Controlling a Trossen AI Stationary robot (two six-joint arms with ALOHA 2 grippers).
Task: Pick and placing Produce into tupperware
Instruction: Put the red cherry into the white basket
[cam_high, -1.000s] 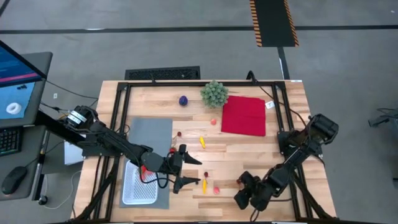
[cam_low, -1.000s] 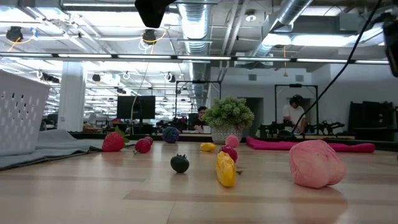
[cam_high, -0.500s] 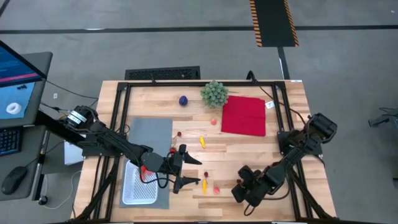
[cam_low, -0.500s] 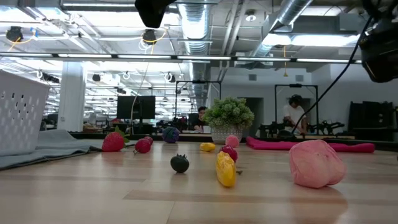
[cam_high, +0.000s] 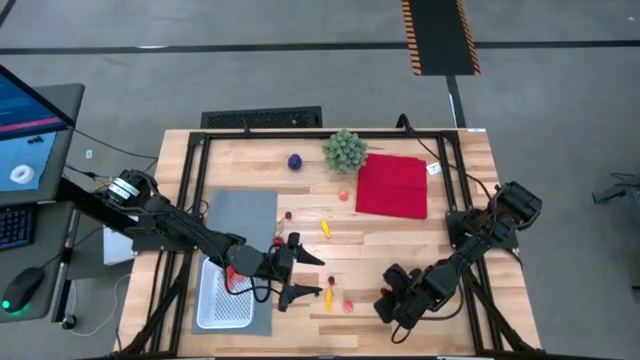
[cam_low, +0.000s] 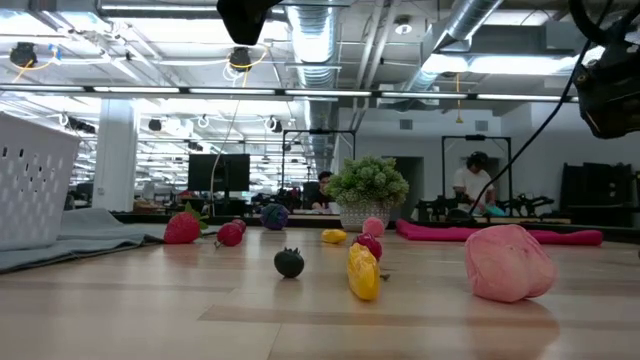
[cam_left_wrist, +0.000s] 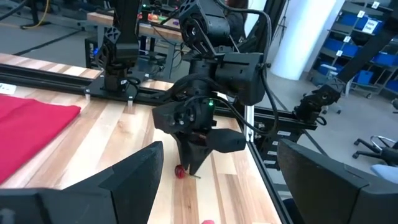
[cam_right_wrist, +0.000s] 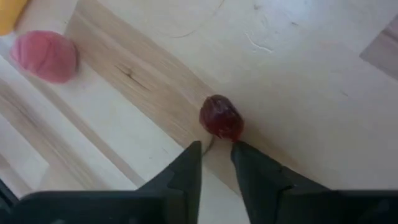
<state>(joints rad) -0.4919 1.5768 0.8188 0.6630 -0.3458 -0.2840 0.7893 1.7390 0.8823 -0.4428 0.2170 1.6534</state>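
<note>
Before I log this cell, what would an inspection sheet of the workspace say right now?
Surface: wooden table, grey mat at left.
Job's things: white container on the mat; small fruits scattered mid-table, including a purple ball, pink fruit and dark red fruit.
Clutter: red cloth, green plant.
Grippers: left gripper open beside the container; right gripper nearly closed, over the dark red fruit.
Cables: on both arms.
Surroundings: monitor, keyboard, mouse at left; people in the room behind.
</note>
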